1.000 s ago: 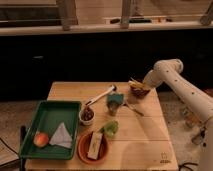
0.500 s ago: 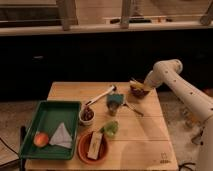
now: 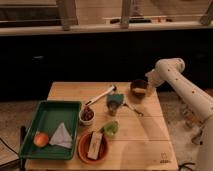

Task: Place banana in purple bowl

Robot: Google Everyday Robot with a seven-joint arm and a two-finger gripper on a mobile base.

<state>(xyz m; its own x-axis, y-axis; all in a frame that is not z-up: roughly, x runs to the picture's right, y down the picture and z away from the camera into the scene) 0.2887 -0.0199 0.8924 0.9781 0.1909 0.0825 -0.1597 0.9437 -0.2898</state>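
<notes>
One banana (image 3: 140,91) lies in the purple bowl (image 3: 136,86) beside the claw (image 3: 149,83), whose grip is unclear.

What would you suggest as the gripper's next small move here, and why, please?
Probably lift the gripper straight up and away. It sits at the right rim of the purple bowl at the table's far edge, and the pale banana already appears to lie inside, so the placing looks done.
</notes>
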